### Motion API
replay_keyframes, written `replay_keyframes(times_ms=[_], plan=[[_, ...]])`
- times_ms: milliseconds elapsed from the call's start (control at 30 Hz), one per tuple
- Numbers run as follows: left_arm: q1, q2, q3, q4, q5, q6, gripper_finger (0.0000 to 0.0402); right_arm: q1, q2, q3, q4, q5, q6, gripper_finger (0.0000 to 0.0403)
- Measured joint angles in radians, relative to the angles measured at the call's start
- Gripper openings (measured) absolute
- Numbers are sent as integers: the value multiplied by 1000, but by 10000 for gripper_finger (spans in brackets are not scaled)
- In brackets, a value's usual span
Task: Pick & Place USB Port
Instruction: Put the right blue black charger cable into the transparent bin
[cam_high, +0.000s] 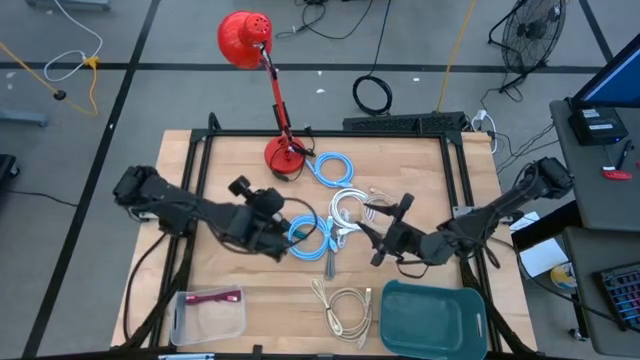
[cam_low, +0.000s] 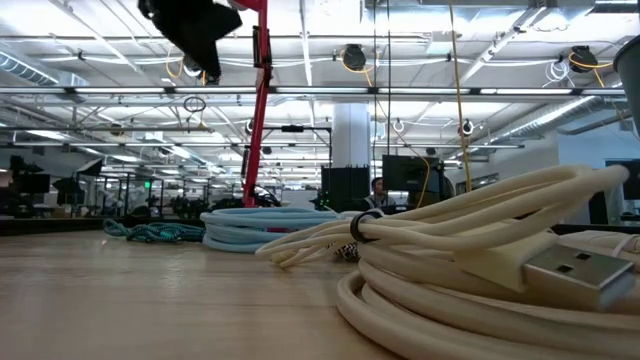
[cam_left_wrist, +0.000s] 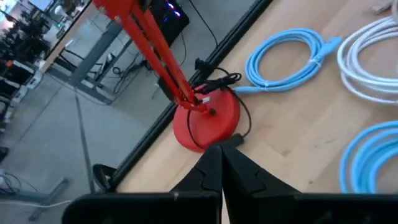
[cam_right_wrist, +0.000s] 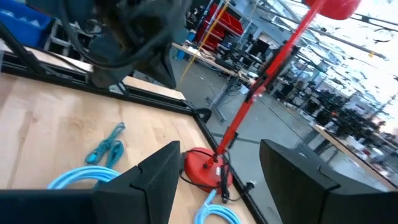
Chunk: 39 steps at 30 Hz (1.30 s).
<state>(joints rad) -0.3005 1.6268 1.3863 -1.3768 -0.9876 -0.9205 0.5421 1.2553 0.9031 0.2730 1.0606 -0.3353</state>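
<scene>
A wooden tabletop (cam_high: 240, 170) inside a black frame is seen from above, and two dark arms are stretched over it from its left and right edges. One red desk lamp (cam_high: 283, 155) is stood at the middle of the far edge, its shade hung out past the tabletop. Two bins are set along the near edge: a teal bin (cam_high: 432, 312) at the near right corner and a clear tray (cam_high: 208, 314) towards the near left corner (a red item is laid inside the tray).

Cable coils are counted as follows. Two light-blue coils are seen: one (cam_high: 330, 167) just beside the lamp base, and one more (cam_high: 308, 234) near the middle of the tabletop, close to the left arm's end. One white coil (cam_high: 352, 208) is laid between the blue ones and the right arm. One cream USB cable (cam_high: 346, 307), bundled, is laid at the near edge between the tray and the teal bin; its plug is shown close up in the low view. None of the coils is held.

The left gripper (cam_high: 268, 196) is held over the middle of the tabletop with its fingers (cam_left_wrist: 239, 174) pressed together on nothing. The right gripper (cam_high: 388, 228) is held right of centre beside the white coil, its jaws part open and empty.
</scene>
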Motion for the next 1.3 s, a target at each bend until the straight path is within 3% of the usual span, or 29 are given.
replay_keyframes(times_ms=[167,300,467,633,867,1067,1300], plan=[[108,-12,-94,163,125,199,0,25,-14,0,-11,20,-1,212],[175,-27,-230,385,242,336,0,32,-15,0,-11,17,-2,212],[253,-33,-387,575,304,438,2,32,-15,0,-11,17,-2,212],[310,-32,-496,726,510,580,19,31,-15,0,-11,17,-2,212],[300,-32,-479,803,711,727,80,28,-15,0,-10,17,-2,212],[285,-32,-474,794,737,761,124,28,-15,0,-10,17,0,212],[288,-29,-474,803,807,757,138,28,-15,0,-10,17,1,212]])
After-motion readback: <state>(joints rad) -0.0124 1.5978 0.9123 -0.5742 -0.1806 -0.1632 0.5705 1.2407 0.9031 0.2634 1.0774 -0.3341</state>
